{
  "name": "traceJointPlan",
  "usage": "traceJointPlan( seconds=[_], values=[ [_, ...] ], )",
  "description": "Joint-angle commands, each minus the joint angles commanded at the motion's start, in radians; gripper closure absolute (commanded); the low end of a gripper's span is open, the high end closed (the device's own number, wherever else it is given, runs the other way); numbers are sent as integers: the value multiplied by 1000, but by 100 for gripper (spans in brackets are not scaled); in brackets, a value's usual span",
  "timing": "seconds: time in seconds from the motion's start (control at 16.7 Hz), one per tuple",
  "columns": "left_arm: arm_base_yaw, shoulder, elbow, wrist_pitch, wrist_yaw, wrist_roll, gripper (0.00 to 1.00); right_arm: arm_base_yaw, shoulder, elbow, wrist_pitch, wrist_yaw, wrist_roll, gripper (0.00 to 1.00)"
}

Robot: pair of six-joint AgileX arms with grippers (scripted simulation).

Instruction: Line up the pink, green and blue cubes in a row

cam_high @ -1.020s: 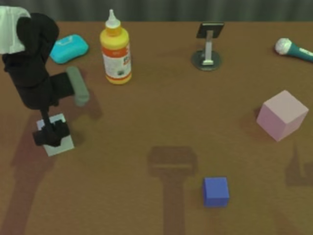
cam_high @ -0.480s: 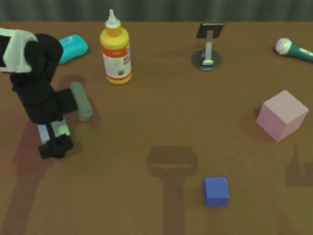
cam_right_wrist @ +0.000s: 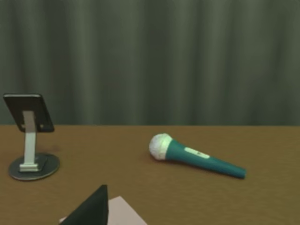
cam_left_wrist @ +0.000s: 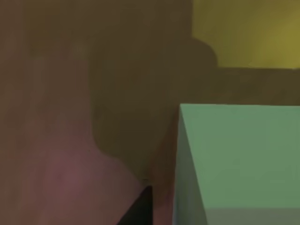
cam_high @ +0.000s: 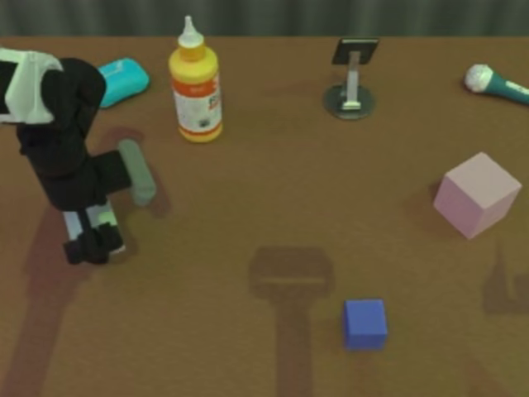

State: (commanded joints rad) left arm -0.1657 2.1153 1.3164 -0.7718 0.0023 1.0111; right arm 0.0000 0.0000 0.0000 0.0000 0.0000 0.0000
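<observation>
Squarely at the far left, well down-left of the orange bottle (cam_high: 196, 83): left gripper (cam_high: 92, 244), low over the green cube (cam_left_wrist: 239, 159) and covering only part of it from above. Shows, in the left wrist view, a broad mint face right up against the camera, so cube apparently between or just under the jaws, not off to one side. Cannot tell how wide those jaws stand, nor whether anything is held. No long axis to line up with on a cube; only a matter of squaring to its flat faces.

Next, lower-right of the bottle and well apart from it: blue cube (cam_high: 364, 323), alone on bare table (cam_high: 248, 190). Farther right of the bottle, near the table's right side: pink cube (cam_high: 477, 193), turned slightly askew.

Beyond the top view's right edge: right gripper (cam_right_wrist: 93, 208), parked near the pink cube, jaw opening not shown. Judged the nearer arm for pink; left arm plainly nearer for green.

Count: three cubes, one of each colour. One bottle, one turquoise soap bar (cam_high: 124, 78), one phone stand (cam_high: 352, 74), one microphone (cam_high: 496, 83).
</observation>
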Motion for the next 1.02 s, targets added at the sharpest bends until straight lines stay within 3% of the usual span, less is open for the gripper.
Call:
traceJointPlan(
  seconds=[0.3, 1.02],
  values=[
    [0, 0, 0, 0, 0, 0, 98, 0, 0, 0, 0, 0, 0, 0],
    [-2, -37, 29, -61, 11, -5, 100, 0, 0, 0, 0, 0, 0, 0]
  ],
)
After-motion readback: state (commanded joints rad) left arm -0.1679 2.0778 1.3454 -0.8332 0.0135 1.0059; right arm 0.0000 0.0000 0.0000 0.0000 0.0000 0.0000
